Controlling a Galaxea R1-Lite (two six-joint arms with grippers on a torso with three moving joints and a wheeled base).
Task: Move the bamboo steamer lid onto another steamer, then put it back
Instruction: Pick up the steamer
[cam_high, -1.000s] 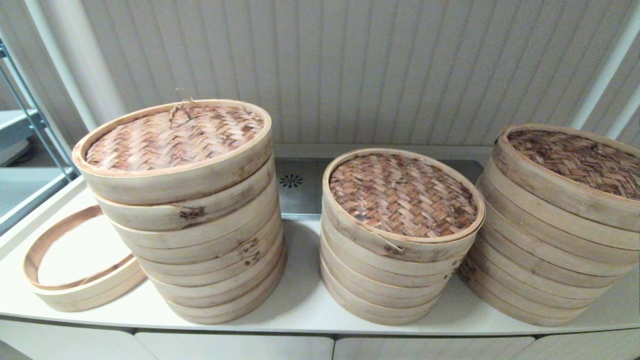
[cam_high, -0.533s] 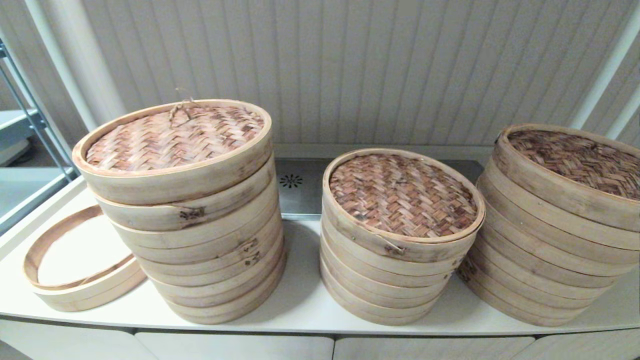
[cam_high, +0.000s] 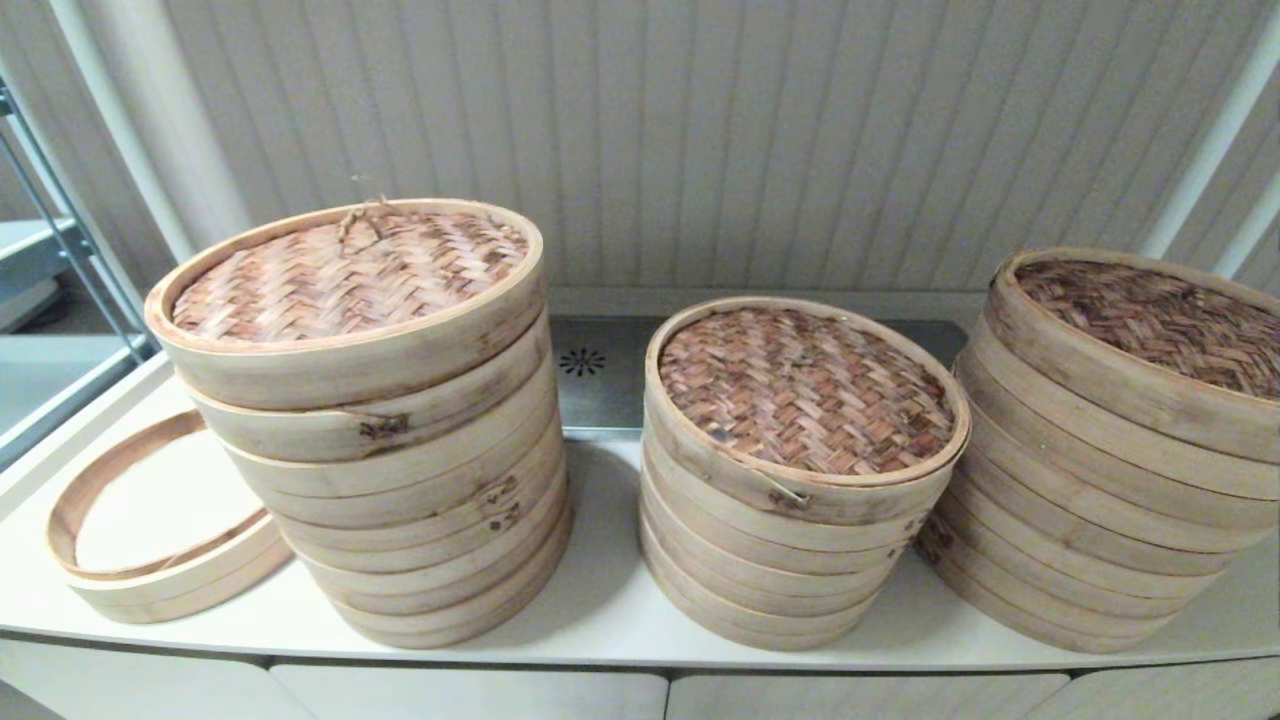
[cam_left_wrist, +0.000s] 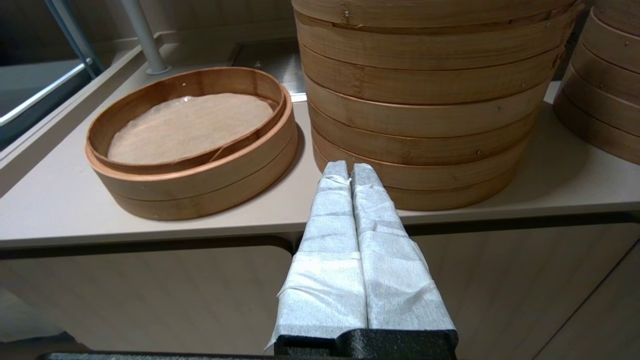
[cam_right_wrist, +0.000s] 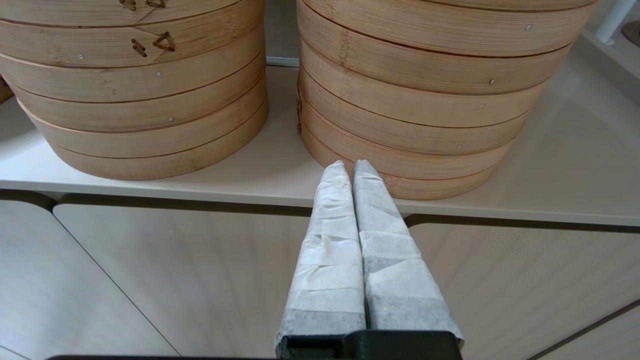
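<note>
Three stacks of bamboo steamers stand on the white counter. The tall left stack carries a woven lid with a small loop handle. The lower middle stack has a woven lid, and so does the right stack. Neither arm shows in the head view. My left gripper hangs in front of the counter edge, below the left stack, shut and empty. In front of the right stack, my right gripper is likewise shut on nothing.
A single shallow steamer ring lies at the counter's far left, also seen as the low ring in the left wrist view. A metal panel sits behind the stacks. Cabinet fronts drop below the counter edge.
</note>
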